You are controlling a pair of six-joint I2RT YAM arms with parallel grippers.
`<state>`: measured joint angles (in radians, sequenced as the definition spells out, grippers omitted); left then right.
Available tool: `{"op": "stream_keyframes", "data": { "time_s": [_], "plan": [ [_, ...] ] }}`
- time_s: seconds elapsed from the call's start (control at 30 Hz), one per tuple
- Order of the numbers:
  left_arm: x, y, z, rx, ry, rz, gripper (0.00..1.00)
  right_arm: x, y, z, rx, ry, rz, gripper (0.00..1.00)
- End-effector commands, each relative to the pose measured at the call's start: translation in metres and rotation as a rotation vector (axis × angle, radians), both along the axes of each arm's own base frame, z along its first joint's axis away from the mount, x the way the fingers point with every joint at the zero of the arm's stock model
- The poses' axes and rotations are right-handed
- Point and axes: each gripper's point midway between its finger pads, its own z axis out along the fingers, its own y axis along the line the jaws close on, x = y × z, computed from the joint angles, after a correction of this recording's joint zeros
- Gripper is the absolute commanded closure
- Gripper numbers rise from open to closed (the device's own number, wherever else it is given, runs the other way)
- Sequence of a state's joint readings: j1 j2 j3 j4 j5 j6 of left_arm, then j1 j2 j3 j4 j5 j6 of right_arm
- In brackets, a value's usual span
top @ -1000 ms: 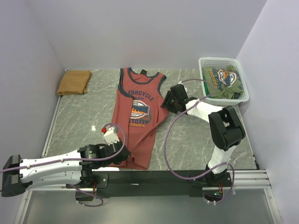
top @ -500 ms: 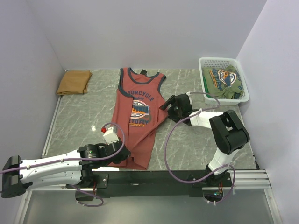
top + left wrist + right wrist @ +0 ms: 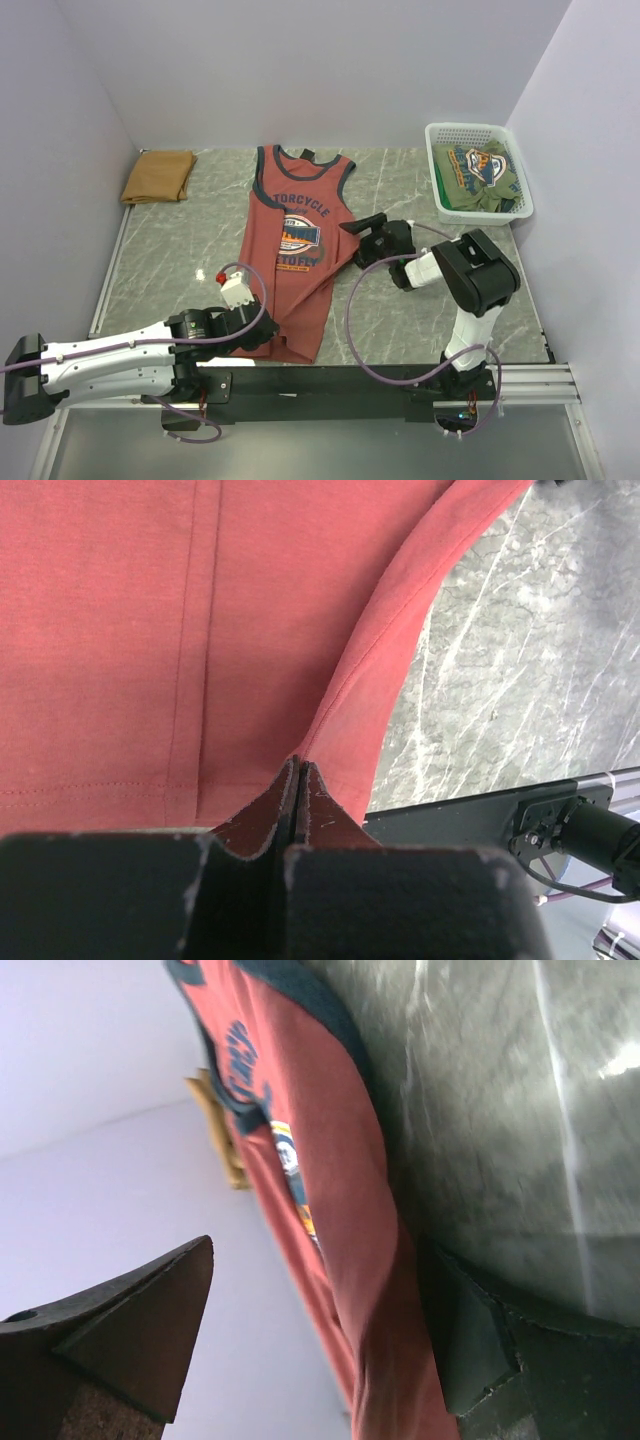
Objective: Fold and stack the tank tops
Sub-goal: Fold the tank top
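The rust-red tank top lies in the middle of the table with its left side folded in, neck toward the back. My left gripper is at its near hem, and the left wrist view shows the jaws shut on a pinch of the red cloth at the fingertips. My right gripper is low at the shirt's right edge. It is open, and the red side edge runs between the fingers. The tan-brown tank top lies folded at the back left.
A white mesh basket holding green printed clothes stands at the back right. The grey marble table ends at a black rail along the near edge. Walls close in the left, back and right sides.
My right gripper has turned and opened wider at the red tank top's right edge. My left gripper has stayed at the near hem.
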<state>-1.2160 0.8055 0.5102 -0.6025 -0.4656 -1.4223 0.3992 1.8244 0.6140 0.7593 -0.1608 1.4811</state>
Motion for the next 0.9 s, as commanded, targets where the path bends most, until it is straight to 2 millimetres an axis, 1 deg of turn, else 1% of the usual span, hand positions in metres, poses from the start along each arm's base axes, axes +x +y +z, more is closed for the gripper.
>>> {"op": "stream_keyframes", "data": {
  "time_s": [0.0, 0.1, 0.13, 0.33, 0.4, 0.47, 0.63, 0.7, 0.73, 0.77, 0.83, 0.87],
  "plan": [
    [0.0, -0.001, 0.001, -0.025, -0.003, -0.005, 0.99, 0.007, -0.005, -0.004, 0.114, 0.006, -0.058, 0.11],
    [-0.001, 0.0, 0.001, -0.025, -0.002, -0.008, 1.0, 0.014, -0.007, 0.001, 0.183, -0.013, -0.075, 0.11],
    [-0.001, 0.0, 0.001, -0.026, -0.001, -0.007, 1.0, 0.017, -0.008, 0.005, 0.209, -0.026, -0.084, 0.11],
    [-0.002, 0.0, 0.0, -0.024, 0.002, -0.012, 0.99, 0.029, -0.024, 0.011, 0.229, -0.047, -0.127, 0.11],
    [-0.003, 0.0, 0.0, -0.024, 0.001, -0.015, 0.99, 0.032, -0.024, 0.019, 0.251, -0.071, -0.121, 0.11],
    [-0.002, 0.0, 0.0, -0.023, 0.0, -0.016, 0.99, 0.036, -0.028, 0.022, 0.266, -0.079, -0.128, 0.11],
    [-0.003, -0.002, -0.001, -0.021, 0.008, -0.023, 0.99, 0.048, -0.035, 0.034, 0.253, -0.104, -0.131, 0.11],
    [-0.003, -0.003, -0.001, -0.021, 0.008, -0.026, 0.99, 0.056, -0.037, 0.043, 0.246, -0.124, -0.127, 0.11],
    [-0.003, -0.003, -0.001, -0.02, 0.007, -0.029, 0.99, 0.058, -0.038, 0.041, 0.228, -0.118, -0.125, 0.11],
    [-0.004, -0.004, -0.001, -0.021, 0.007, -0.033, 0.99, 0.063, -0.039, 0.048, 0.226, -0.133, -0.125, 0.11],
    [-0.004, -0.003, -0.001, -0.018, 0.007, -0.032, 0.99, 0.067, -0.042, 0.048, 0.203, -0.13, -0.13, 0.11],
    [-0.004, -0.003, 0.0, -0.016, 0.008, -0.032, 0.99, 0.072, -0.042, 0.055, 0.201, -0.144, -0.13, 0.12]
  ]
}}
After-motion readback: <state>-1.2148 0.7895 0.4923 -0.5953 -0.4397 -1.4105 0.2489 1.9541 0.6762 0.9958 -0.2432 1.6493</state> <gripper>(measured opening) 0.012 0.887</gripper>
